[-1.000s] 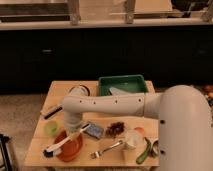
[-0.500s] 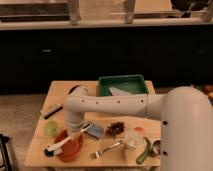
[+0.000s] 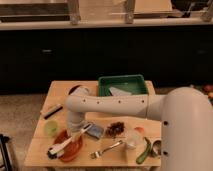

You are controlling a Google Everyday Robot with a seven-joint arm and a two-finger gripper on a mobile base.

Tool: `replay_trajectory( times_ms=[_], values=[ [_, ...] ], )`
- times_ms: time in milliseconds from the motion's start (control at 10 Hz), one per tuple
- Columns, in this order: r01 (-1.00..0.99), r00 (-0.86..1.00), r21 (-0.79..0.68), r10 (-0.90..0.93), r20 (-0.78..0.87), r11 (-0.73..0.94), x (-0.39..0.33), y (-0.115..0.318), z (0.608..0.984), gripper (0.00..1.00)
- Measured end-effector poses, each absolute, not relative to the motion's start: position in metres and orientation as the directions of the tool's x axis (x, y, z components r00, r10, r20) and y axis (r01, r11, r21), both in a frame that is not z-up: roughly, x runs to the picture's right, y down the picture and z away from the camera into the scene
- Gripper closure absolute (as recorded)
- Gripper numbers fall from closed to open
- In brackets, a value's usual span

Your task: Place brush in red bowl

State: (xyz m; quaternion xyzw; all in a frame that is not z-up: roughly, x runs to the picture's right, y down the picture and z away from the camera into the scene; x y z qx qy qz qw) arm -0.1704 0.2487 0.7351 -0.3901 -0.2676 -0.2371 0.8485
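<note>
The brush [image 3: 70,141] has a white handle and a dark head at its lower left end. It lies slanted across the orange-red bowl [image 3: 71,150] at the table's front left, its handle end sticking out over the bowl's right rim. My gripper [image 3: 76,125] hangs from the white arm just above the bowl's back edge, close to the upper part of the handle.
A light green cup [image 3: 50,129] stands left of the bowl and a dark bar [image 3: 51,111] lies behind it. A green tray [image 3: 124,85] sits at the back. A blue item [image 3: 95,131], dark snack pile [image 3: 116,129], fork [image 3: 106,149] and green object [image 3: 144,151] lie to the right.
The brush stays lying across the bowl in all frames. My gripper has shifted only slightly above it.
</note>
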Motion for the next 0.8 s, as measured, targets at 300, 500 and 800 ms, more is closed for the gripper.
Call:
replay_trajectory(
  times_ms=[300, 500, 800],
  values=[
    [0.611, 0.743, -0.534, -0.190, 0.642, 0.584, -0.1700, 0.2481, 0.7350, 0.21],
    [0.610, 0.741, -0.526, -0.191, 0.644, 0.593, -0.1699, 0.2466, 0.7333, 0.21],
    [0.600, 0.742, -0.506, -0.195, 0.642, 0.619, -0.1664, 0.2391, 0.7265, 0.21]
  ],
)
